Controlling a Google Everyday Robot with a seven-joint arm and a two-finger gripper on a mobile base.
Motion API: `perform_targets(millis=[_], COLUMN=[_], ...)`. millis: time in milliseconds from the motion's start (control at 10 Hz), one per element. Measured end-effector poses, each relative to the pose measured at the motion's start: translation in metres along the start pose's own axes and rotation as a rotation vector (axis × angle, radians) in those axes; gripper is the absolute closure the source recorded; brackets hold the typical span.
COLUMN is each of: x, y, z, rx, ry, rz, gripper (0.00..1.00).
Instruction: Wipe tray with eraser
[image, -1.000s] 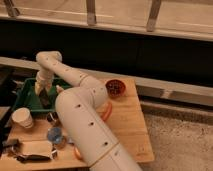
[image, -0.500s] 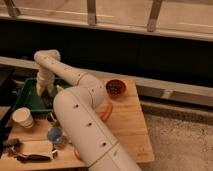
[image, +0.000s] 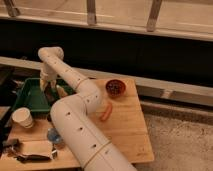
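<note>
While the end effector hangs low inside the green tray at the far-left corner of the surface, I cannot tell its grip or spot the eraser, so wiping looks underway at best, unfinished.

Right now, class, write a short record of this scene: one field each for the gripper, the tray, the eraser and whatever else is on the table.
gripper: the gripper points down over the rear part of the tray
tray: green tray, at the left of the wooden table as seen in the camera view
eraser: cannot be made out
arm: white arm, reaching from the near edge across the table to the tray
cup: white cup, in front of the tray
bowl: dark red bowl, near the table's rear edge, right of the arm
</note>
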Motion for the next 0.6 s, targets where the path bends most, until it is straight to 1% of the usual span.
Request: perform_targets(millis=[100,200,300,500,600], x=[-0.002,-0.002,0.004,0.024,0.038], y=[0.008,0.017,0.025,0.032,0.035], z=[0.004,0.006,0.004,-0.001,-0.004], rx=[-0.022,-0.053,-0.074,-0.103,-0.122], ry=[-0.007,-0.012,-0.011,0.017,0.04], rz=[-0.014,-0.032,-0.046,-0.062,-0.064], gripper=[1.0,1.0,1.0,1.0,1.0])
